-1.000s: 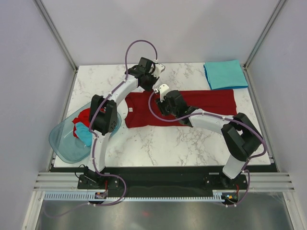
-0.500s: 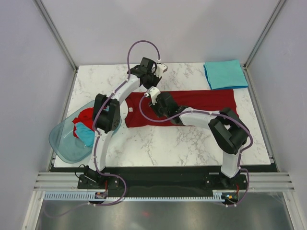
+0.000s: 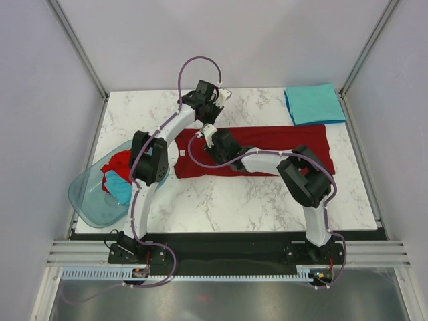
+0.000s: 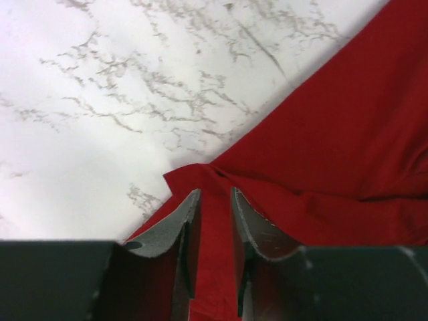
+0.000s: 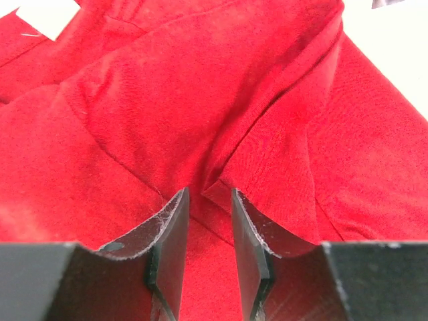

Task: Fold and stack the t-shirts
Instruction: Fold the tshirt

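Red shirt (image 3: 281, 138) runs left-right; left gripper (image 4: 212, 200) at its upper-left corner, right gripper (image 5: 208, 200) mid-left, both straddling cloth (can't tell if pinched).

The dark red t-shirt (image 5: 200, 100) fills the frame, wrinkled. At lower centre the right gripper (image 5: 208, 198) has its jaws slightly apart over a raised fold. A white label (image 5: 45, 17) sits at upper left.

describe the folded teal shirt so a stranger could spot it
Go to the far right corner of the white marble table. A teal t-shirt lies there, folded flat. The dark red t-shirt beside it is spread out; this one is a neat rectangle.
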Controlling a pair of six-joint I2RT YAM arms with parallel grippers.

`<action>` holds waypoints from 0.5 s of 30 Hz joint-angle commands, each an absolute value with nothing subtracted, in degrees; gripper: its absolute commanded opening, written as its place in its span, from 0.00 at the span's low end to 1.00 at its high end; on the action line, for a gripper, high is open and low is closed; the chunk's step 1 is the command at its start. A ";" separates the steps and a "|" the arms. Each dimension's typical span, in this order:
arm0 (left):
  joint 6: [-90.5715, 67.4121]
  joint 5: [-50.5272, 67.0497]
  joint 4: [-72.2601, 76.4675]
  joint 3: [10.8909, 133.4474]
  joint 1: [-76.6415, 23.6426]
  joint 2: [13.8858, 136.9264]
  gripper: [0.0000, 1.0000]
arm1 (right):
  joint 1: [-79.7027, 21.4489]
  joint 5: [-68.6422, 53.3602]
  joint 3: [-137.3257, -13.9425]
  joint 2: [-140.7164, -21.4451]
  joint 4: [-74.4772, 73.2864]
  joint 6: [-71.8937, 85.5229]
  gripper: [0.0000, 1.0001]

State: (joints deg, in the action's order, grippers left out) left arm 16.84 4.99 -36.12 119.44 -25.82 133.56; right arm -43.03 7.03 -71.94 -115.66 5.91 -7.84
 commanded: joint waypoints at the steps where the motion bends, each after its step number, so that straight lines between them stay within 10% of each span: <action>1: 15.74 -1.91 -34.72 121.46 -25.49 132.19 0.32 | -43.42 8.88 -74.53 -116.54 5.80 -8.61 0.40; 7: 10.20 -8.87 -34.80 119.80 -23.38 129.56 0.36 | -43.42 12.65 -75.50 -117.33 5.71 -7.38 0.29; 11: 4.42 -11.77 -34.98 115.50 -20.93 124.91 0.37 | -43.42 17.91 -77.08 -117.60 5.54 -6.60 0.00; 15: 0.54 -12.22 -36.03 108.39 -18.73 118.33 0.38 | -42.81 20.03 -77.08 -116.63 5.71 -4.75 0.00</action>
